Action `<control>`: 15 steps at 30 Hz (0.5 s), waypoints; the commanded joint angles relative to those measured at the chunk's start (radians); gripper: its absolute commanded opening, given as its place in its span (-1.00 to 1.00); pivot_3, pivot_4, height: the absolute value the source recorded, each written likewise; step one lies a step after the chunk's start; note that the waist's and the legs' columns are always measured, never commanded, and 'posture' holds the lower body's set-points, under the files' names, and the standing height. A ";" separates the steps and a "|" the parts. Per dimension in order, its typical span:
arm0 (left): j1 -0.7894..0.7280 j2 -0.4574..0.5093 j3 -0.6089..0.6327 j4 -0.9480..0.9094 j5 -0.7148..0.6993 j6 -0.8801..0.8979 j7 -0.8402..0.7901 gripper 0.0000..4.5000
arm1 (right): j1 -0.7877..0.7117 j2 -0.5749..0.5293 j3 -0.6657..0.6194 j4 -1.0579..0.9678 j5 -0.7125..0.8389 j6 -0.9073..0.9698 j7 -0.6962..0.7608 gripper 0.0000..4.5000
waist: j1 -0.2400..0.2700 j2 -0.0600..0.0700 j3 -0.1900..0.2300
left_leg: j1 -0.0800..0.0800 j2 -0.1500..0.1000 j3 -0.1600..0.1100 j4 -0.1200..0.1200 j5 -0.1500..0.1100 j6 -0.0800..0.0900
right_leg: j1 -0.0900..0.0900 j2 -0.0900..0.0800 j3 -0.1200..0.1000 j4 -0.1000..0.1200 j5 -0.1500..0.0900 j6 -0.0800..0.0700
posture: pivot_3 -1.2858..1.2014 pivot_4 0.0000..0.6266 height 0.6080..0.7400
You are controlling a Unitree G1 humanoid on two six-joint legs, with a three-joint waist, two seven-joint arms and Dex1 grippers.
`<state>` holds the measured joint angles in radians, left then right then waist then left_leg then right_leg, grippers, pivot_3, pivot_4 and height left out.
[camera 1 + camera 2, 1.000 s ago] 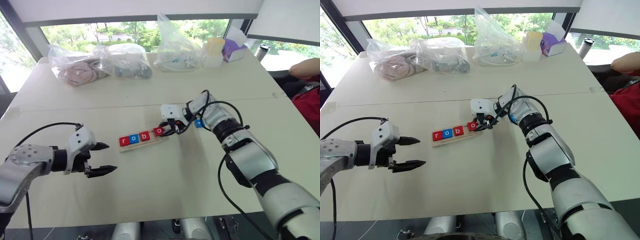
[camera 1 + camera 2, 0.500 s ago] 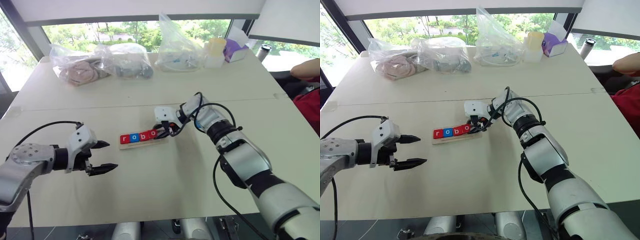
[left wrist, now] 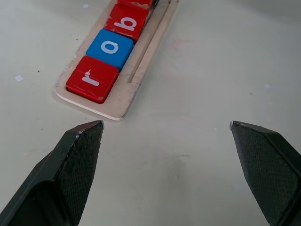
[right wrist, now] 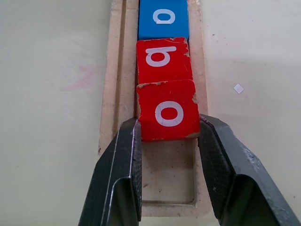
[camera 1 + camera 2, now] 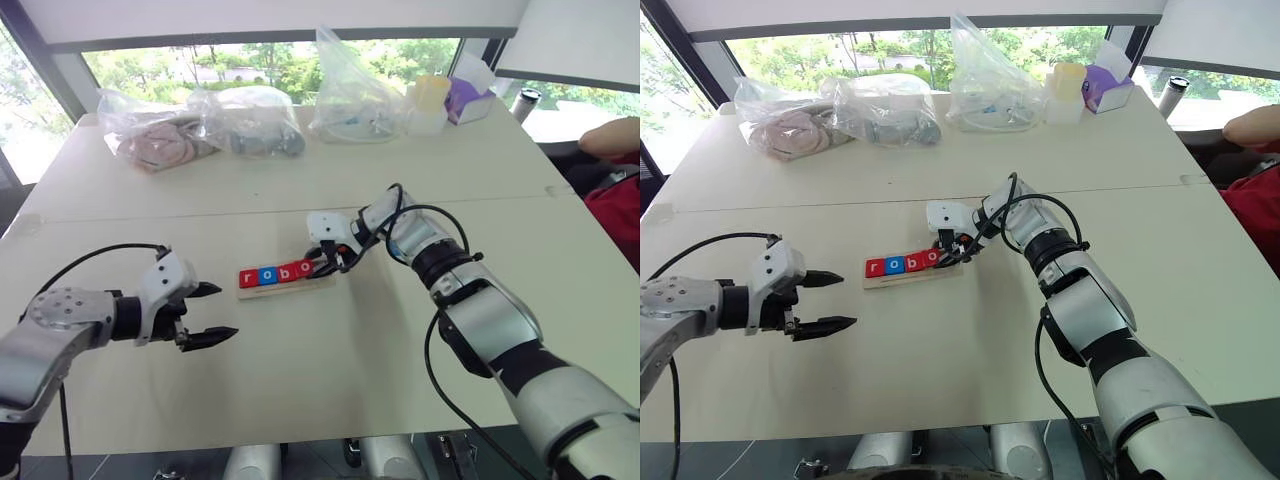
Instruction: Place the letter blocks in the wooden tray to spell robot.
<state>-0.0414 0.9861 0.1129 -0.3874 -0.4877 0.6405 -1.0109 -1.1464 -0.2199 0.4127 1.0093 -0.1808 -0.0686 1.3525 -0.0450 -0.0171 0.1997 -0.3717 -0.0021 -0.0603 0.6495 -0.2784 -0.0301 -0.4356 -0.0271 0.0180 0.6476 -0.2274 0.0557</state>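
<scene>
Wooden tray (image 4: 116, 84) holding r, o, b, o; right hand (image 4: 168, 141) flanks the red o block (image 4: 167, 110), fingers touching its sides; left hand (image 3: 167, 127) wide open, empty.

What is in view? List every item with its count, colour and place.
letter blocks: five, red r, blue o, red b, red o, in a row in the tray, and a blue one on the table, mostly hidden by the right arm
wooden tray: one, light wood, middle of the table
table: one, off-white
plastic bags: three, clear, along the table's far edge
container: one, pale yellow, far edge, right of the bags
tissue box: one, purple, beside the container
person's arm: one, far right, past the table
left gripper: black fingers, open, above the table left of the tray
right gripper: black fingers, at the red o
</scene>
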 commanded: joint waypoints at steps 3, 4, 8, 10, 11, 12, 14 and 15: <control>-0.015 -0.004 -0.003 0.003 0.013 -0.021 -0.004 1.00 | -0.012 0.007 -0.045 -0.055 0.030 0.032 -0.013 0.82 | 0.000 0.000 0.000 | 0.000 0.000 0.000 0.000 0.000 0.000 | 0.000 0.000 0.000 0.000 0.000 0.000 | 0.03 -0.52 1.00; -0.017 -0.005 -0.005 0.006 0.015 -0.022 -0.005 1.00 | -0.014 0.006 -0.051 -0.060 0.034 0.041 -0.015 0.98 | 0.000 0.000 0.000 | 0.000 0.000 0.000 0.000 0.000 0.000 | 0.000 0.000 0.000 0.000 0.000 0.000 | 0.03 -0.52 1.00; -0.030 -0.010 -0.012 0.019 0.025 -0.028 -0.008 1.00 | -0.013 0.000 -0.079 -0.101 0.058 0.094 -0.001 0.98 | 0.000 0.000 0.000 | 0.000 0.000 0.000 0.000 0.000 0.000 | 0.000 0.000 0.000 0.000 0.000 0.000 | 0.03 -0.52 1.00; -0.038 -0.015 -0.019 0.026 0.029 -0.031 -0.009 1.00 | -0.008 -0.010 -0.099 -0.121 0.073 0.113 -0.017 0.98 | 0.000 0.000 0.000 | 0.000 0.000 0.000 0.000 0.000 0.000 | 0.000 0.000 0.000 0.000 0.000 0.000 | 0.03 -0.52 1.00; -0.041 -0.017 -0.022 0.027 0.030 -0.031 -0.008 1.00 | -0.006 -0.012 -0.114 -0.119 0.078 0.117 -0.046 0.98 | 0.000 0.000 0.000 | 0.000 0.000 0.000 0.000 0.000 0.000 | 0.000 0.000 0.000 0.000 0.000 0.000 | 0.03 -0.52 1.00; -0.043 -0.018 -0.023 0.028 0.030 -0.031 -0.009 1.00 | -0.005 -0.013 -0.125 -0.115 0.080 0.116 -0.072 0.98 | 0.000 0.000 0.000 | 0.000 0.000 0.000 0.000 0.000 0.000 | 0.000 0.000 0.000 0.000 0.000 0.000 | 0.03 -0.52 1.00; -0.044 -0.020 -0.024 0.029 0.030 -0.031 -0.010 1.00 | -0.004 -0.012 -0.136 -0.107 0.078 0.110 -0.108 0.98 | 0.000 0.000 0.000 | 0.000 0.000 0.000 0.000 0.000 0.000 | 0.000 -0.001 0.000 0.000 0.000 0.000 | 0.03 -0.52 1.00; -0.046 -0.021 -0.024 0.029 0.030 -0.031 -0.011 1.00 | -0.007 -0.011 -0.138 -0.089 0.066 0.092 -0.147 0.98 | 0.000 0.000 0.000 | 0.000 0.000 0.000 0.000 0.000 0.000 | 0.000 -0.001 0.000 0.000 0.000 0.000 | 0.03 -0.52 1.00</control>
<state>-0.0763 0.9682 0.0887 -0.3536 -0.4609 0.6213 -1.0203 -1.1458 -0.2265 0.2980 0.9270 -0.1229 0.0431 1.2521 -0.0448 -0.0172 0.1997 -0.3721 -0.0021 -0.0603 0.6495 -0.2784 -0.0301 -0.4359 -0.0277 0.0181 0.6476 -0.2274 0.0557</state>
